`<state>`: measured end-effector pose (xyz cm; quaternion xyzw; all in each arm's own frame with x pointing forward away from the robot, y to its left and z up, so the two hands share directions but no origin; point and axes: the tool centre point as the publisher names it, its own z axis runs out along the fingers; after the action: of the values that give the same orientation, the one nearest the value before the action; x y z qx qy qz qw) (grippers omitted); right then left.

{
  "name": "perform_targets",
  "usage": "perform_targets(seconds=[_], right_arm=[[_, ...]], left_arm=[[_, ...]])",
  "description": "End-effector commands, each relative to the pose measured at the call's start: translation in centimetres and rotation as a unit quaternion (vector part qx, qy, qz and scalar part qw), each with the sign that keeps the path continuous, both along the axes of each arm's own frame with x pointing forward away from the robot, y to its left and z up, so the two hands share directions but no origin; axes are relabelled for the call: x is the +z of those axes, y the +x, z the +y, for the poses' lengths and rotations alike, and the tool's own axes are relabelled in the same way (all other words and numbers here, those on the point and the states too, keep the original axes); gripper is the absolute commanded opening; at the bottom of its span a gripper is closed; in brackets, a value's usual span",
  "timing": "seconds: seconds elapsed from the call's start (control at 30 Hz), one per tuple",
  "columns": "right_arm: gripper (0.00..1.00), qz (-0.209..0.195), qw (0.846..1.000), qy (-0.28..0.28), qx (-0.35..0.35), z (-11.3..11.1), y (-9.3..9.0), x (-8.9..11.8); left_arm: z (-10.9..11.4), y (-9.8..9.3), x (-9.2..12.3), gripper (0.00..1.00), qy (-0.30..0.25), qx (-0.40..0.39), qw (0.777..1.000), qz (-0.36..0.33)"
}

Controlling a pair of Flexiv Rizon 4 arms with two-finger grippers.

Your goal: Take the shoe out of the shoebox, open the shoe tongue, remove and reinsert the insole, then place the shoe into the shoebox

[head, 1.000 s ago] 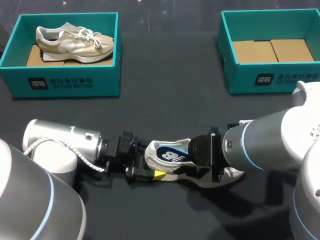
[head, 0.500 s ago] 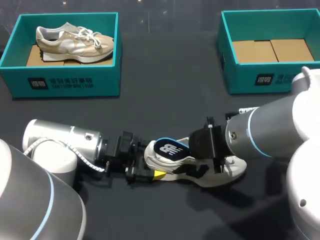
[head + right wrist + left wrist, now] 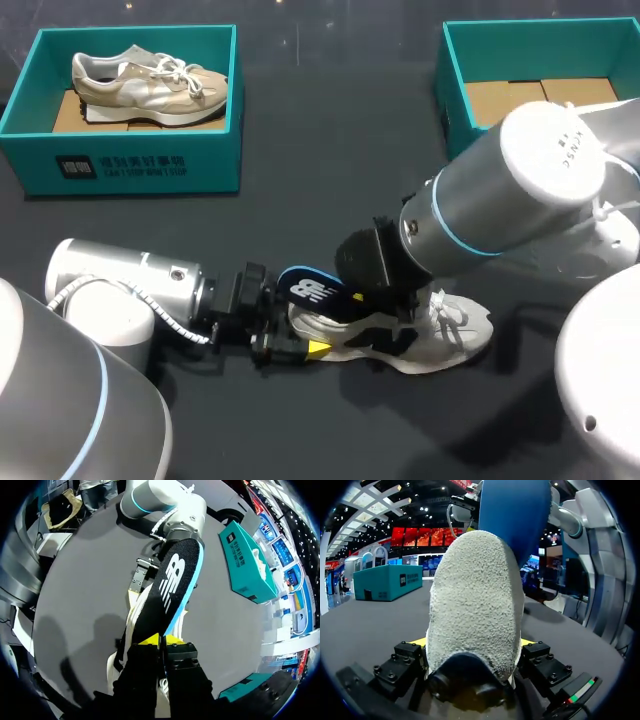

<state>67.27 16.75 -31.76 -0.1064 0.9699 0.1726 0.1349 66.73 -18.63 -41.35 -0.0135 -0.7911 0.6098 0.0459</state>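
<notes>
Head view high behind, facing down over table (image 3: 330, 180), both wrist views close, sharing the shoe (image 3: 452, 332)

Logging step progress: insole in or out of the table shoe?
Mostly out: insole raised above the shoe, pinched in the right gripper; fully clear, cannot tell.

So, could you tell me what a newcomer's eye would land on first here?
The dark insole with its blue edge stands half out of the pale shoe at the table's near middle, pinched by the right gripper. The left gripper clamps that shoe's heel from the other end. Farther back, a second shoe lies in the left teal box; the right teal box shows only cardboard.
</notes>
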Motion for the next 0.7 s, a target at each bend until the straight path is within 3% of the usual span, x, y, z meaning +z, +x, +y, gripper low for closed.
perform_targets(seconds=[0.03, 0.07, 0.1, 0.33, 0.53, 0.7], right_arm=[[0.22, 0.025, 0.999, -0.016, -0.014, 0.6, 0.1, 0.7], [0.32, 0.032, 0.999, -0.019, -0.022, 0.6, 0.1, 0.7], [0.36, 0.037, 0.999, -0.021, -0.028, 0.6, 0.1, 0.8], [0.47, 0.069, 0.996, -0.022, -0.060, 0.5, 0.1, 1.1], [0.44, 0.096, 0.992, -0.015, -0.078, 0.6, 0.1, 1.6], [0.44, 0.143, 0.984, -0.017, -0.109, 0.8, 0.1, 1.8]], left_arm=[[-0.2, 0.1, -0.3, 0.00, 0.001, 0.001, 1.000, 0.000], [-0.2, 0.1, -0.3, 0.00, 0.001, 0.001, 1.000, 0.000], [-0.2, 0.1, -0.3, 0.00, 0.001, 0.001, 1.000, 0.000], [-0.2, 0.1, -0.3, 0.00, 0.001, 0.001, 1.000, 0.000], [-0.2, 0.1, -0.3, 0.00, 0.001, 0.001, 1.000, 0.000], [-0.2, 0.1, -0.3, 0.00, 0.001, 0.001, 1.000, 0.000]])
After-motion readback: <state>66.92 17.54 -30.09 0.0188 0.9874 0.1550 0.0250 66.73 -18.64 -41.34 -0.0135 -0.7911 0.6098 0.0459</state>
